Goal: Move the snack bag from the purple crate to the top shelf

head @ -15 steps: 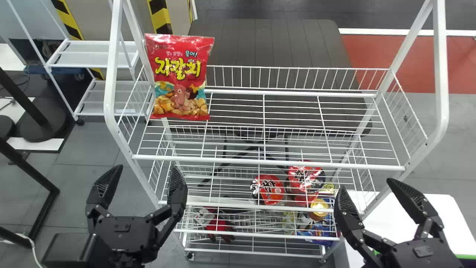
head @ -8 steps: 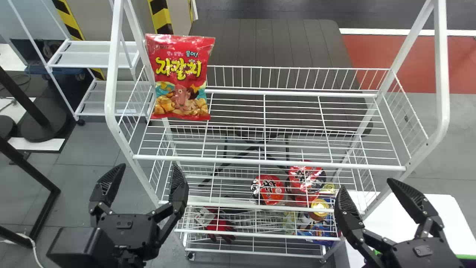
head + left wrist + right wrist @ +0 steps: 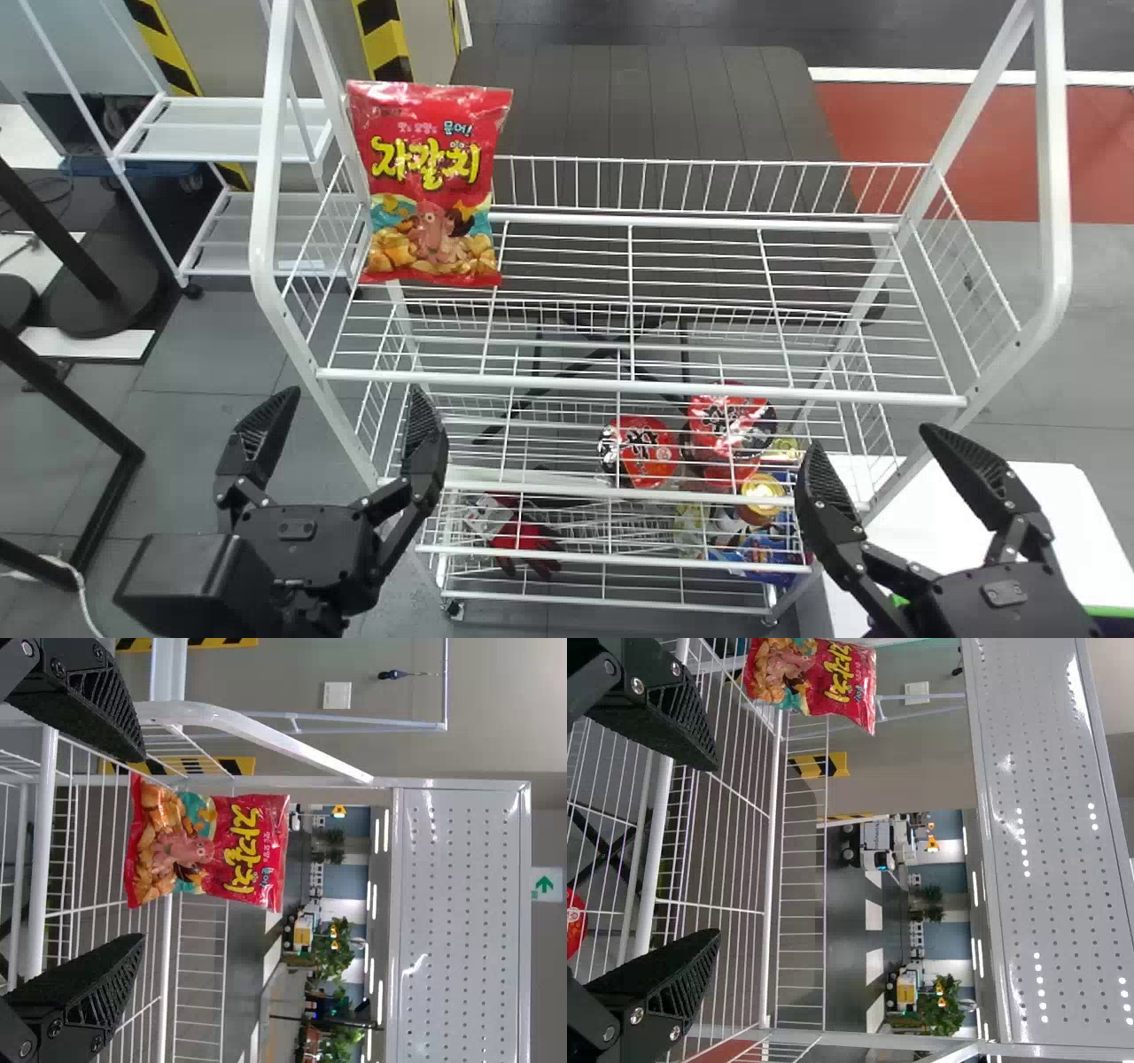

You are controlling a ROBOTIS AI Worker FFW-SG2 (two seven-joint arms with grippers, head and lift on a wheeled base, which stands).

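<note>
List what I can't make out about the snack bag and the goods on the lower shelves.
- Back of the snack bag: hidden by its own front, head view.
- One side of the bag: cut off by the picture's edge, right wrist view.
- Blue package, lower right of the rack: shelf wires cross it, head view; its full shape is unclear.
- Red round thing: cut off by the picture's edge, right wrist view.
</note>
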